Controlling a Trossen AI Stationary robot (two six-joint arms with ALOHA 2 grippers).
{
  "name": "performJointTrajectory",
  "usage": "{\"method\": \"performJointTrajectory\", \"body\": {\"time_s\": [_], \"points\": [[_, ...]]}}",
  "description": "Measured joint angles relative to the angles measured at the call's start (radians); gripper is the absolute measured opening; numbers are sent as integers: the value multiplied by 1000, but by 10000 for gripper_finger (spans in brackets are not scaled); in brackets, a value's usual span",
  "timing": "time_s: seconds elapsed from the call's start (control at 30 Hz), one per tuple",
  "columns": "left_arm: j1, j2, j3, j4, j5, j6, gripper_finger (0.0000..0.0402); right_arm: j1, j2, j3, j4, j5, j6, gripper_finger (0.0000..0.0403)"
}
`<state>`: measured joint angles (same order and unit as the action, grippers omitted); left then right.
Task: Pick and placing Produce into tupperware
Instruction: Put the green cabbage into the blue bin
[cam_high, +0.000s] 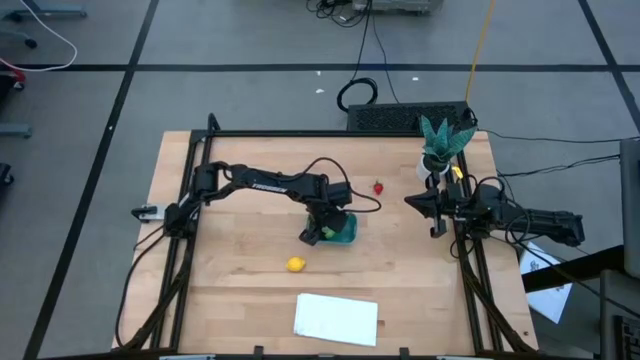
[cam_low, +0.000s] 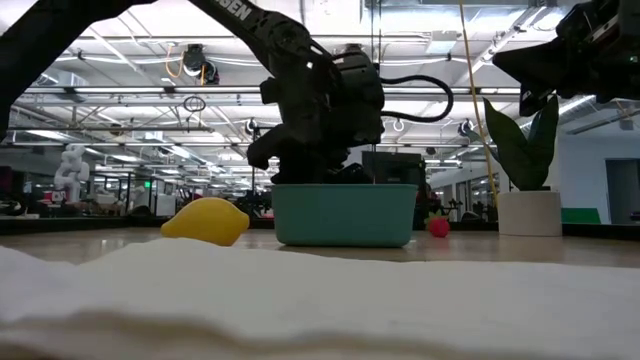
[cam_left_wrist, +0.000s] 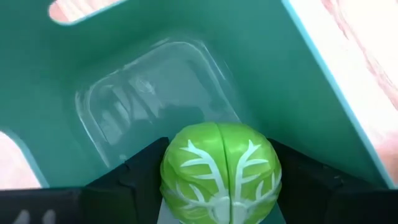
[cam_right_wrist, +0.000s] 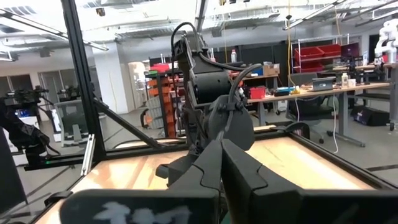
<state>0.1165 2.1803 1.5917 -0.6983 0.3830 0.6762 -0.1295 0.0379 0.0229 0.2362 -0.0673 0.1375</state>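
Pale wooden boards make up the worktop (cam_high: 240, 290), framed by dark rails and standing on a grey floor crossed with dark lines. Near its middle sits the teal-blue tub (cam_high: 343, 231), and the left hand (cam_high: 318, 233) hangs over the tub's left edge, its fingers pinching the light-green ball (cam_left_wrist: 221, 173) from both sides; the left wrist view shows the ball clamped between the dark pads directly above the tub's clear bottom, not resting on it. From the low view the left arm's dark wrist fills the space just above the tub's rim. The yellow lemon (cam_high: 295, 264) lies on the boards nearer than the tub and a little to its left, apart from it. The red strawberry (cam_high: 378, 187) lies farther back and to the right of the tub, also clear of it. A flat white sheet (cam_high: 336, 318) lies near the front edge. The right hand (cam_high: 422, 203) waits raised at the right side of the worktop, fingers pressed together and holding nothing, just in front of a potted plant (cam_high: 440, 148) in a white pot at the far right corner.
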Motion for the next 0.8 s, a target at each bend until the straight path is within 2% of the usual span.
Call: {"method": "performJointTrajectory", "body": {"time_s": [0.8], "points": [[0, 0, -1, 6, 14, -4, 245, 0, 7, 0, -1, 16, 0, 0]]}}
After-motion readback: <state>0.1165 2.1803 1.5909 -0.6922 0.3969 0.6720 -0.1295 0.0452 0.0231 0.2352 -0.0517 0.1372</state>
